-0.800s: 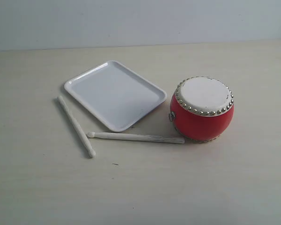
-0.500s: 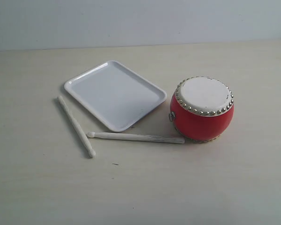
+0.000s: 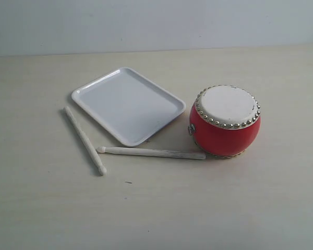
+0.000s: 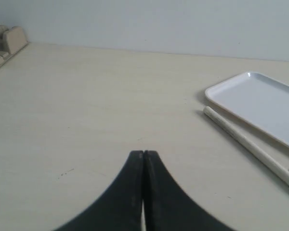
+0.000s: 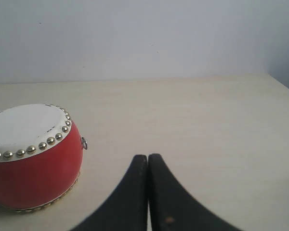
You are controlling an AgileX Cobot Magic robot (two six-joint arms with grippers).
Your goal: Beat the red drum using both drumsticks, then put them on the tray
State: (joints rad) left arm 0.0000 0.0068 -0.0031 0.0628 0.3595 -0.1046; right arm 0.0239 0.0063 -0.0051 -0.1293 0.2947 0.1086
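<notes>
- Two drumsticks lie loose on the table (image 3: 208, 208) in the exterior view. The slanting drumstick (image 3: 84, 140) sits left of centre. The level drumstick (image 3: 151, 152) runs along the middle of the frame, with one end at the foot of the red drum (image 3: 224, 133); whether they touch cannot be told.
- The tray (image 3: 128, 104) sits upper left of centre with nothing on it, and the drum stands right of centre. No arm shows in this view. By this layout, I judge the task not begun: picking up, beating and putting away are all left to do.
- Left wrist view: the left pincer (image 4: 143, 153) has its black jaws pressed together on nothing, over bare table. The slanting drumstick (image 4: 245, 142) lies well apart from the tips, off to one side and beyond them, just beside the rim of the tray (image 4: 265, 103). A beige fixture (image 4: 5, 41) sits at the far table edge.
- Right wrist view: the right pincer (image 5: 148, 156) is likewise closed up and empty. The red drum (image 5: 33, 163) stands upright near it, off to one side and not touching. No drumstick can be made out here, so I judge this arm has the farther reach to its stick.
</notes>
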